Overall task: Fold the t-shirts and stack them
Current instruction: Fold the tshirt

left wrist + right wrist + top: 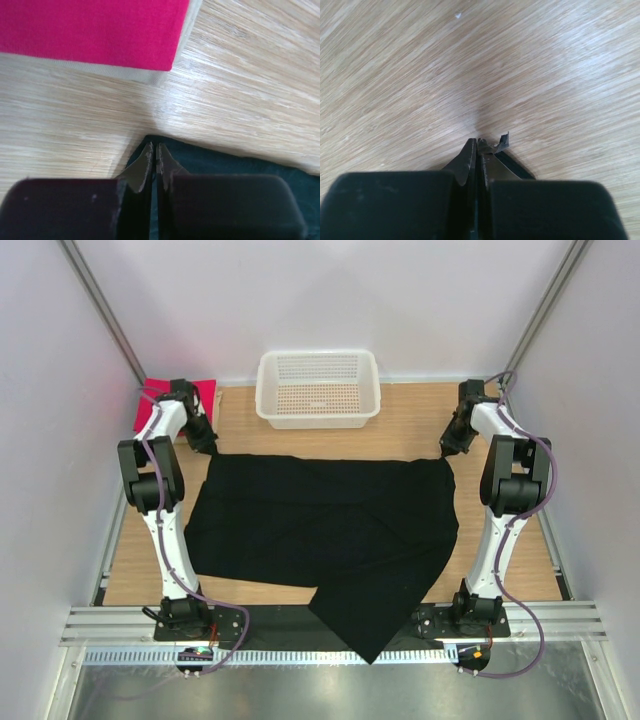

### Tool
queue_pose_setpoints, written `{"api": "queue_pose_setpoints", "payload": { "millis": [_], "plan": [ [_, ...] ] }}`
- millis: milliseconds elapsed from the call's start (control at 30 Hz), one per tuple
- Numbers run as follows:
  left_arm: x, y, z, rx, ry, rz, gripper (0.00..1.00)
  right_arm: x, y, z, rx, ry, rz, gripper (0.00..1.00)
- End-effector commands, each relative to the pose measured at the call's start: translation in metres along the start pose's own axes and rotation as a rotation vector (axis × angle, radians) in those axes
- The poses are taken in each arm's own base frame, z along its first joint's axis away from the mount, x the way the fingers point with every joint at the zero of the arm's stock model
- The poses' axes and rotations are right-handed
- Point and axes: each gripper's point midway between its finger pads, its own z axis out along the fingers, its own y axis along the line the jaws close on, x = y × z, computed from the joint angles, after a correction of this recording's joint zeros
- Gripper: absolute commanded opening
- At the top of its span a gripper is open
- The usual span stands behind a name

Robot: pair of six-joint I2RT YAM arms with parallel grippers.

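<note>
l hand (155, 151) + r hand (476, 145) both clamped on black t-shirt (330, 525) far corners.

Pale walls (330, 290), wooden tabletop (410, 432)

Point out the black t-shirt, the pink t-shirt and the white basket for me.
black t-shirt (320, 520), top external view, middle of the spread cloth.
pink t-shirt (90, 27), left wrist view, its flat top face.
white basket (318, 416), top external view, its near wall.
</note>
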Motion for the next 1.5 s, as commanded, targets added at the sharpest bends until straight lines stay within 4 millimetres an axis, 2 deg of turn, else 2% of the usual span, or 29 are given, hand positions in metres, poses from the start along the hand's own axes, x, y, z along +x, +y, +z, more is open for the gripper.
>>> {"api": "queue_pose_setpoints", "payload": {
  "millis": [0, 167, 367, 467, 567, 600, 633, 700, 767, 800, 1000, 1067, 1167, 1333, 1467],
  "plan": [
    [-0.027, -0.007, -0.011, 0.001, -0.104, 0.013, 0.0, -0.027, -0.006, -0.017, 0.046, -0.105, 0.047, 0.01],
    [-0.047, -0.003, -0.023, -0.039, -0.214, -0.005, 0.0, -0.038, -0.036, -0.033, 0.138, -0.209, 0.165, 0.01],
    [-0.069, -0.003, -0.033, -0.056, -0.31, -0.024, 0.0, -0.037, -0.044, -0.034, 0.152, -0.22, 0.215, 0.01],
    [-0.072, -0.005, -0.03, -0.046, -0.314, -0.02, 0.0, -0.04, -0.037, -0.033, 0.104, -0.231, 0.206, 0.01],
    [-0.068, -0.01, -0.025, -0.023, -0.292, -0.011, 0.0, -0.041, -0.007, -0.029, -0.051, -0.184, 0.141, 0.01],
    [-0.064, -0.01, -0.022, -0.011, -0.278, -0.011, 0.0, -0.038, -0.001, -0.028, -0.082, -0.164, 0.107, 0.07],
    [-0.06, -0.009, -0.019, -0.012, -0.265, -0.014, 0.0, -0.035, 0.012, -0.027, -0.156, -0.126, 0.088, 0.19],
    [-0.057, -0.008, -0.015, -0.014, -0.255, -0.018, 0.0, -0.035, 0.018, -0.028, -0.184, -0.128, 0.084, 0.31],
    [-0.055, -0.01, -0.014, -0.004, -0.246, -0.017, 0.0, -0.03, 0.024, -0.027, -0.225, -0.109, 0.073, 0.41],
    [-0.054, -0.009, -0.013, -0.006, -0.245, -0.018, 0.0, -0.026, 0.026, -0.025, -0.235, -0.086, 0.065, 0.42],
    [-0.055, -0.009, -0.013, -0.006, -0.245, -0.019, 0.0, -0.005, 0.031, -0.01, -0.244, -0.002, 0.046, 0.39],
    [-0.056, -0.009, -0.013, -0.007, -0.247, -0.019, 0.0, -0.002, 0.031, -0.005, -0.245, 0.011, 0.063, 0.3],
    [-0.055, -0.009, -0.014, -0.009, -0.244, -0.015, 0.0, -0.002, 0.033, -0.004, -0.247, 0.023, 0.069, 0.27],
    [-0.054, -0.007, -0.014, -0.018, -0.243, -0.009, 0.0, -0.003, 0.032, -0.001, -0.238, 0.024, 0.073, 0.26],
    [-0.053, -0.007, -0.014, -0.022, -0.24, -0.002, 0.0, -0.002, 0.022, -0.005, -0.196, 0.007, 0.048, 0.32]
  ]
}}
